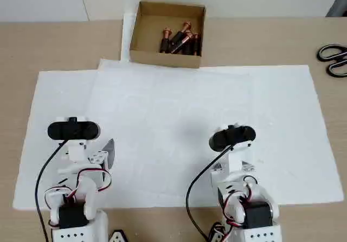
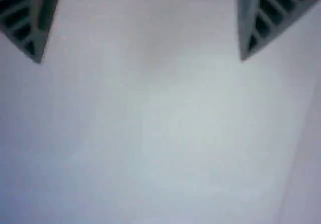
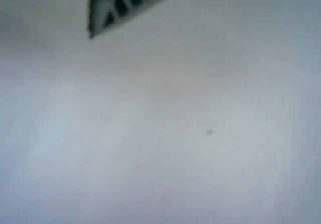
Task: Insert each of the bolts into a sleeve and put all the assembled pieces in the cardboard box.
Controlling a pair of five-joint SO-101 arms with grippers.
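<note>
While open, cardboard box (image 1: 142, 33) with bolts (image 1: 179, 40)

You're looking past a ribbed grey part of your right claw (image 3: 128, 3), which juts in at the frame's edge, dark slots between pale bars, narrowing to a point. Under it a white sheet (image 3: 160, 153) spreads across the whole picture, plain and faintly mottled. Near the centre of the frame you can see one small dark speck (image 3: 208, 131) lying on the sheet, well apart from the claw. You can't tell whether the claw touches the sheet.
</note>
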